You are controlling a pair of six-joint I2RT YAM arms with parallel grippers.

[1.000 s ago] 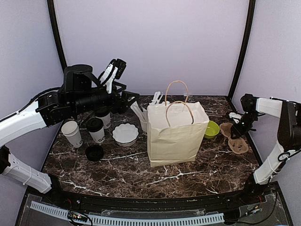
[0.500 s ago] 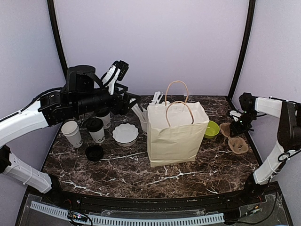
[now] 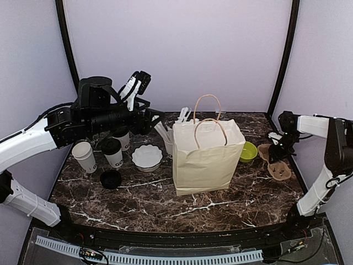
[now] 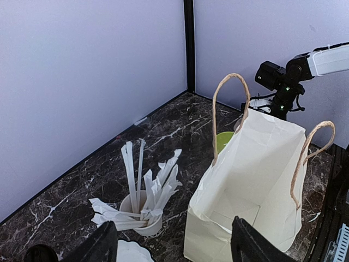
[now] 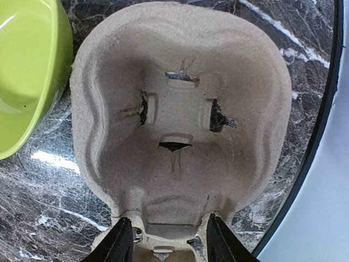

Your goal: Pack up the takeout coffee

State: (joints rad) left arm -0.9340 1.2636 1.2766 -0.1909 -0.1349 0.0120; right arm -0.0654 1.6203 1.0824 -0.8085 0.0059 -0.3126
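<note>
**Top external.** The left gripper (image 3: pixel 138 83) is held high over the table's left rear, pointing nearly level. Below the arm stand the two coffees: the front lidded cup (image 3: pixel 112 152), and the rear lidded cup (image 3: pixel 122 138), which is partly hidden by the arm. An unlidded white cup (image 3: pixel 84 156) stands to their left, and a loose black lid (image 3: pixel 111 178) lies in front. The paper bag (image 3: pixel 207 157) stands upright mid-table, well apart from both coffees. The right gripper (image 3: pixel 277 146) is low over the pulp cup carrier (image 3: pixel 278 165), which lies flat near the right edge just beside the green bowl (image 3: pixel 248 151).

**Left wrist.** The left fingers are spread wide, with nothing held between them. The bag's mouth is seen open. The cup of straws (image 4: pixel 140 215) stands near the bag.

**Right wrist.** The carrier's narrow waist lies between the right fingers (image 5: pixel 117 243). Whether they are pressing on it cannot be told.

**Judgement.** The step in hand is taken to be picking up the carrier.
- The grip should be centred on the waist, not on a thin well rim, which would likely crumple.
- The carrier should be lifted level and kept off the green bowl.
</note>
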